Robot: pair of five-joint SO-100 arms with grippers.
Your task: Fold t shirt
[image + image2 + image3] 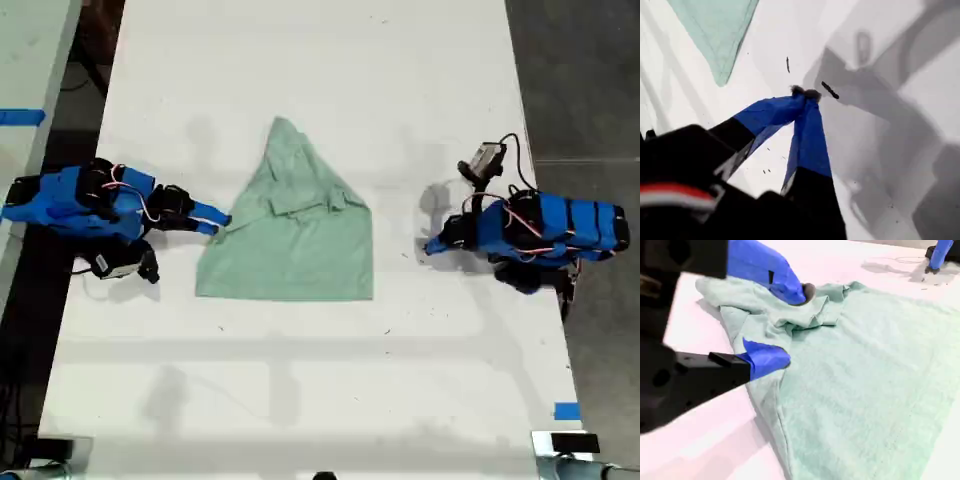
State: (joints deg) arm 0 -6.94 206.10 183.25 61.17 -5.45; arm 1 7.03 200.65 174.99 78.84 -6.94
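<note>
The t shirt [295,235] lies flat on the white table [320,390], pale mint green, roughly triangular with its point away from the camera and wrinkles near the middle. My second gripper [222,224] is at the shirt's edge on the exterior view's left. In the second wrist view it [787,322] is open, one blue fingertip [790,287] hovering above bunched fabric and the other [767,357] at the edge. My first gripper [428,247] sits apart from the shirt on the exterior view's right. It [805,93] is shut on nothing, tips down on bare table, with the shirt's corner [720,30] at a distance.
Another pale surface with blue tape [20,117] borders the exterior view's left. A blue tape mark [566,411] sits near the table's near corner on the exterior view's right. Dark floor lies beyond both table edges. The first arm [940,255] shows far off in the second wrist view.
</note>
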